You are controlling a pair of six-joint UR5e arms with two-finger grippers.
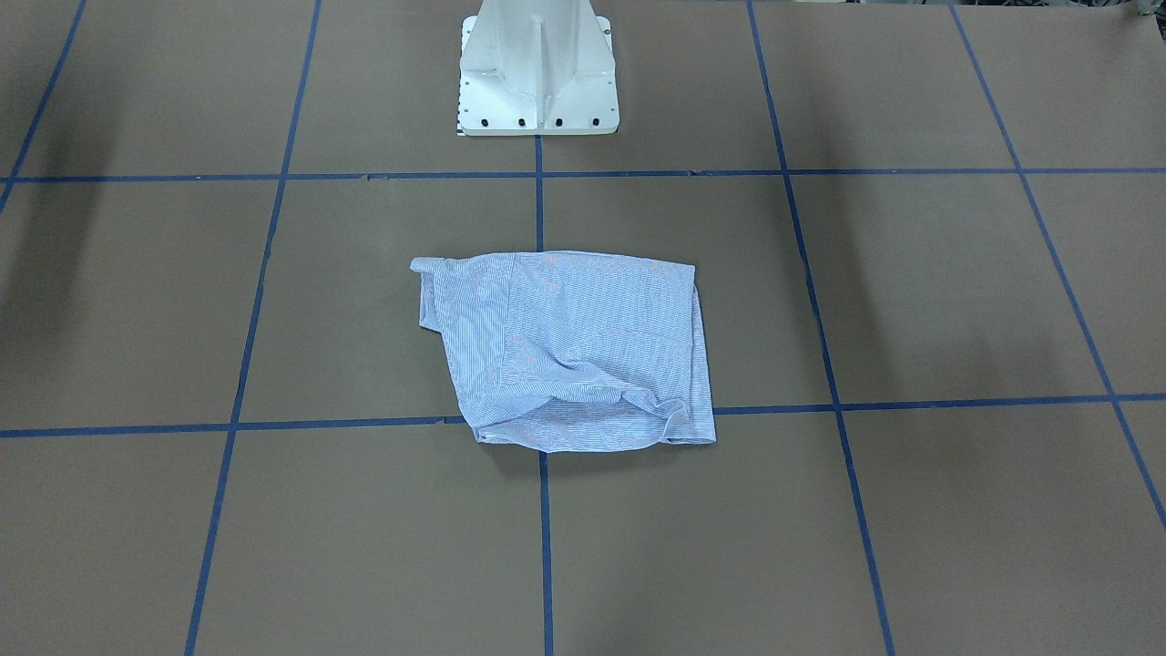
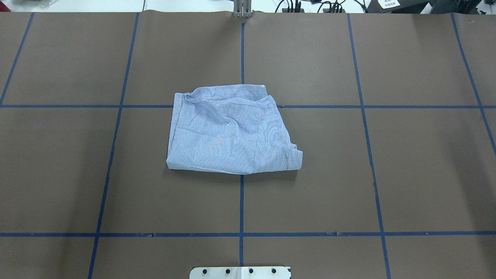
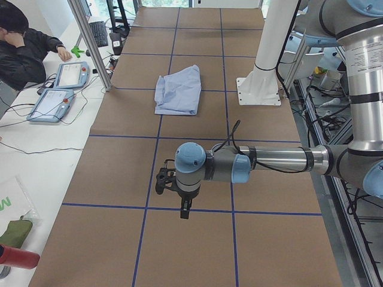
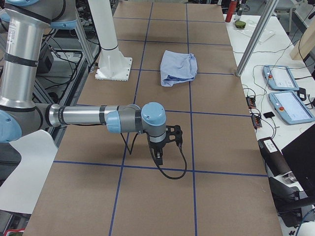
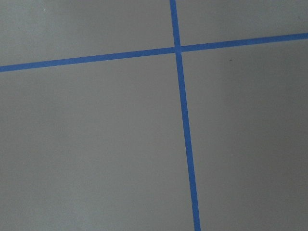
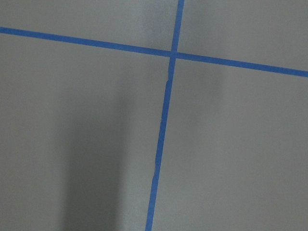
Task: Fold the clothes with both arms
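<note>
While parked well clear of the folded shirt (image 2: pixel 232 131) mid-frame, left gripper (image 3: pixel 184 210) and right gripper (image 4: pixel 160 157) are both spread wide; bare table (image 2: pixel 407 174) round every edge.

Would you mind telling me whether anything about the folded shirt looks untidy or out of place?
The shirt is folded but not squarely: a cuff juts past its corner nearest the robot's right, and the far edge is puckered. Nothing looks spilled or damaged.

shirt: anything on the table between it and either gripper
Nothing visible. The shirt lies alone; the left gripper and right gripper hang over bare table toward opposite ends, only blue tape lines between.
</note>
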